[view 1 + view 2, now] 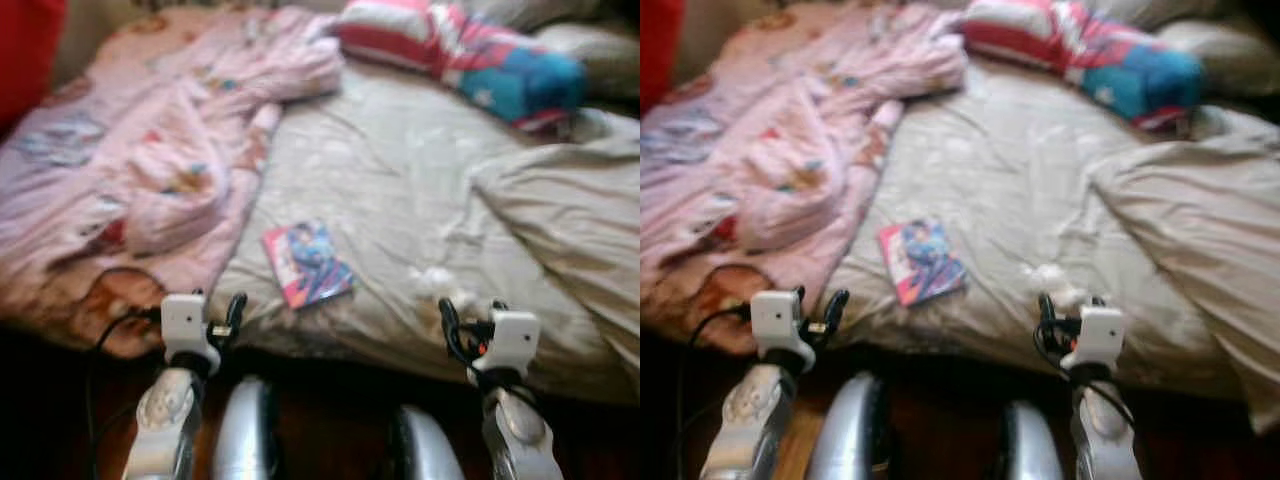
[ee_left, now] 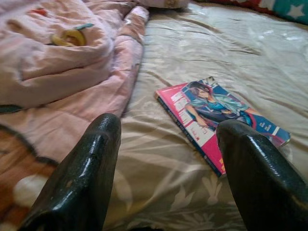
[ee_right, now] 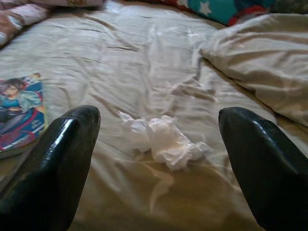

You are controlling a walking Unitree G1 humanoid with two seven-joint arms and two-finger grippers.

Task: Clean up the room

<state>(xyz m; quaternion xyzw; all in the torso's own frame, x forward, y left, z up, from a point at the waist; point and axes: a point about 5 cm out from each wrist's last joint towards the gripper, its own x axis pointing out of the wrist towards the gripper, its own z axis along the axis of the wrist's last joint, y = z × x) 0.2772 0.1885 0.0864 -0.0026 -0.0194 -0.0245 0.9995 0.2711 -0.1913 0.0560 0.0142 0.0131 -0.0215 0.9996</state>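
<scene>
A pink and blue comic book (image 1: 306, 263) lies flat on the beige bed sheet (image 1: 400, 170) near the front edge of the bed. A crumpled white tissue (image 3: 163, 139) lies on the sheet to its right. My left gripper (image 2: 168, 163) hovers open at the bed's front edge, with the book (image 2: 221, 120) just ahead of its fingers. My right gripper (image 3: 159, 163) is open too, and the tissue sits just ahead between its fingers. Neither holds anything.
A rumpled pink quilt (image 1: 150, 160) covers the left side of the bed. A red, white and blue pillow (image 1: 460, 50) lies at the head. A beige duvet (image 1: 570, 210) is bunched on the right. Dark floor lies below the bed edge.
</scene>
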